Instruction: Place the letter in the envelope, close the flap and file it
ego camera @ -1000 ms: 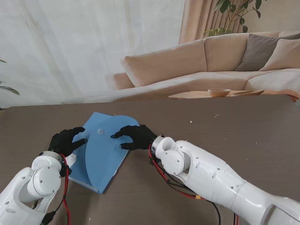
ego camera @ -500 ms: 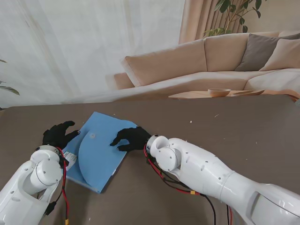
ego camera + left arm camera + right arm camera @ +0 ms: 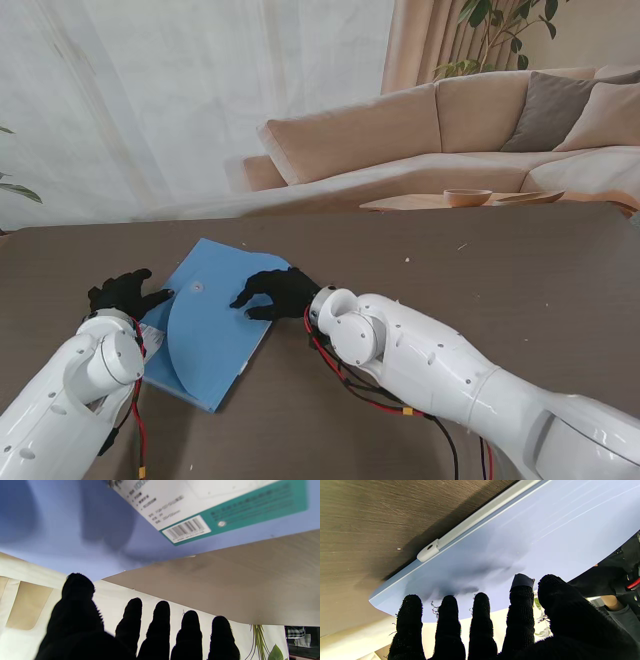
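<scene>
On the brown table (image 3: 480,270), blue envelope (image 3: 215,330) between both splayed, empty robot hands (image 3: 280,292).

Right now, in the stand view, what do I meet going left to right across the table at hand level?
left hand → blue envelope with its flap folded over → right hand hovering over the envelope's right edge → bare table.
</scene>
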{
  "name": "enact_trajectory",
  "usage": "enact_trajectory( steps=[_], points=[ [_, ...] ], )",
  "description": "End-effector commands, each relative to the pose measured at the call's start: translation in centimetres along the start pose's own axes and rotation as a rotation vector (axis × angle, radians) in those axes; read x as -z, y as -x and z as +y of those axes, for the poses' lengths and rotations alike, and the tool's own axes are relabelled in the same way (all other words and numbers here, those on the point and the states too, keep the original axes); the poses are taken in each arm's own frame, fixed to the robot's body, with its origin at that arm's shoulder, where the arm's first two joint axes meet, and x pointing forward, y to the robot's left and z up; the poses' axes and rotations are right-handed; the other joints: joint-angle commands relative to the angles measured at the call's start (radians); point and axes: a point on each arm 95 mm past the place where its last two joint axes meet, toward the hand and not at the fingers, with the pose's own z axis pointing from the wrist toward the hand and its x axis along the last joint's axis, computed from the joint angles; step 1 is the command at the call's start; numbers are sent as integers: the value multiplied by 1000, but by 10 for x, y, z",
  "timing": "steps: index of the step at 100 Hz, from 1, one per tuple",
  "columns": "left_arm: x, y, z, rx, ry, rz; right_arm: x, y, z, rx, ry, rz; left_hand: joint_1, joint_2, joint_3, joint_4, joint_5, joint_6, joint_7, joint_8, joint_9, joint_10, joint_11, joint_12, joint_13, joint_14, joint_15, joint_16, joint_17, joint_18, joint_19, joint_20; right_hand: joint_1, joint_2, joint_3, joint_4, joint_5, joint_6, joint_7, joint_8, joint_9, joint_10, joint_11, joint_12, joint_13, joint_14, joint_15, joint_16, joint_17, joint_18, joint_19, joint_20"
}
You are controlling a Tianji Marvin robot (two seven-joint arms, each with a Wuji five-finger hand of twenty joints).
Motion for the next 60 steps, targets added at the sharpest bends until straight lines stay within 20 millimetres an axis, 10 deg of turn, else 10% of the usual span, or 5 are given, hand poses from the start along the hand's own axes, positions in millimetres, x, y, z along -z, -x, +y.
enact_trajectory(
  steps=[1, 23, 60],
  points=[
    [2, -2, 6, 3, 36, 3, 1, -5, -3, -2, -11, 8, -9, 41, 5, 6, -27, 0, -13, -5, 52, 23, 7, -4, 9, 21, -3, -15, -3, -15, -15, -12, -5, 14, -4, -2, 5, 1, 2, -5, 5, -14, 9, 3, -23, -22, 4, 12, -12, -24, -7, 8],
    [8, -2, 12, 17, 82, -12, 1, -5, -3, -1, -12, 3, 111, 140, 0, 1, 39, 77, 9, 0, 296, 85, 45, 8, 154, 70, 31, 2, 42, 10, 5, -19, 0, 23, -8, 11, 7, 9, -8, 10, 24, -19, 17, 6, -10, -18, 12, 15, -3, -22, 1, 12],
    [18, -3, 23, 15, 150, 1, 9, 0, -6, -5, -20, -26, 273, 171, -5, 1, 59, 133, 82, 25, 408, 60, 124, 46, 223, 42, 52, 54, 68, 11, 22, -10, 14, 31, -5, 14, 3, 12, -13, 15, 28, -17, 21, 8, -6, -15, 19, 19, 0, -21, 11, 15]
  ],
)
